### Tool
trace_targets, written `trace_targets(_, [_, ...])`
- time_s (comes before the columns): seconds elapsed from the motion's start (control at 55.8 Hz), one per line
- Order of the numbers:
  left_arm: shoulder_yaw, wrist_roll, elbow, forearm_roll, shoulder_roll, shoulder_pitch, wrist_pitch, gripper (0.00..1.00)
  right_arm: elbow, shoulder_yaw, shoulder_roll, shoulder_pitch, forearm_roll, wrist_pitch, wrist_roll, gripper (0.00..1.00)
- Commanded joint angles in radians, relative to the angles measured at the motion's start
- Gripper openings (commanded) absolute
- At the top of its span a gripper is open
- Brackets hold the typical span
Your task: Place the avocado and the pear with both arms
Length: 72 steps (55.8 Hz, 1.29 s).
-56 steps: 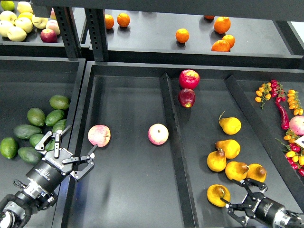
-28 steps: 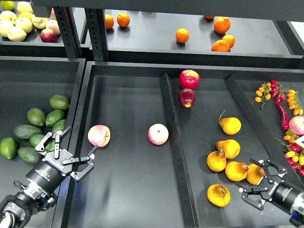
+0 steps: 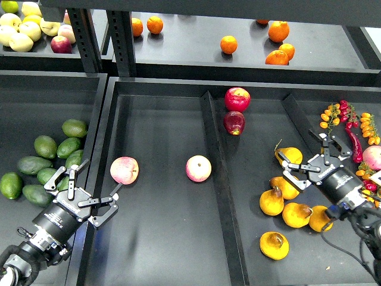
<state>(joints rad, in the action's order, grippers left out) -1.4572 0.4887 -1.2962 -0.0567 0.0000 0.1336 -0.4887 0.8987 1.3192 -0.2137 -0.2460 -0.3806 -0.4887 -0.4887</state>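
Note:
A dark green elongated avocado (image 3: pixel 33 165) lies in a pile of several green avocados in the left bin. My left gripper (image 3: pixel 88 192) is open and empty, over the bin divider just right of that pile. A squat orange-yellow pear with a dark brown patch (image 3: pixel 274 245) lies alone at the near end of the right compartment. My right gripper (image 3: pixel 308 158) is open and empty, above the far pears of the cluster, well away from the squat pear.
Several yellow pears (image 3: pixel 286 186) lie between the gripper and the squat pear. Two pink apples (image 3: pixel 124 170) (image 3: pixel 198 168) lie in the middle compartment, two red ones (image 3: pixel 237 99) behind. Chillies and small tomatoes (image 3: pixel 355 143) fill the right tray. A raised divider (image 3: pixel 217 173) splits the bin.
My right gripper has swung from beside the squat pear at the near edge up and away to above the far pears. The left arm has not moved.

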Motion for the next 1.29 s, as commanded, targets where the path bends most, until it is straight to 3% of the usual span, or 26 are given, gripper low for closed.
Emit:
trace_targets(0.0, [0.0,0.0,0.0,0.0,0.0,0.001,0.0,0.99,-0.004,0.011,0.103,-0.027,0.0,0.0,0.0,0.99])
trace_targets(0.161, [0.001,0.0,0.0,0.0,0.0,0.003,0.0,0.99,-0.003,0.014,0.214,-0.024,0.003,0.028,0.0,0.99])
trace_targets(0.233, [0.001,0.0,0.0,0.0,0.0,0.003,0.0,0.99,-0.004,0.012,0.214,0.004,0.005,0.073,0.0,1.0])
trace_targets(0.43, [0.003,0.0,0.0,0.0,0.0,0.003,0.0,1.0,-0.004,-0.021,0.214,0.068,0.022,0.076,0.002,1.0])
trace_targets(0.484, [0.001,0.0,-0.002,-0.002,0.0,0.003,0.0,0.99,-0.001,-0.066,0.214,0.091,0.023,0.072,0.07,1.0])
trace_targets(0.61, [0.001,0.0,-0.005,-0.002,0.0,0.003,0.0,0.99,0.025,-0.138,0.214,0.142,0.026,0.061,0.156,1.0])
trace_targets(0.753, [0.001,0.0,-0.017,-0.003,0.0,0.003,0.0,1.0,0.089,-0.178,0.214,0.203,0.026,0.003,0.16,1.0])
trace_targets(0.951, [-0.021,-0.004,-0.091,-0.005,0.0,-0.009,0.0,0.99,0.236,-0.098,0.214,0.263,0.029,0.007,0.173,1.0])
trace_targets(1.148, [-0.049,-0.032,-0.089,0.0,0.0,-0.08,0.0,0.99,0.311,0.012,0.214,0.271,0.11,0.054,0.275,1.0])
trace_targets(1.274, [-0.058,-0.065,-0.088,0.003,0.0,-0.172,0.0,0.99,0.348,0.009,0.214,0.264,0.137,0.078,0.282,0.99])
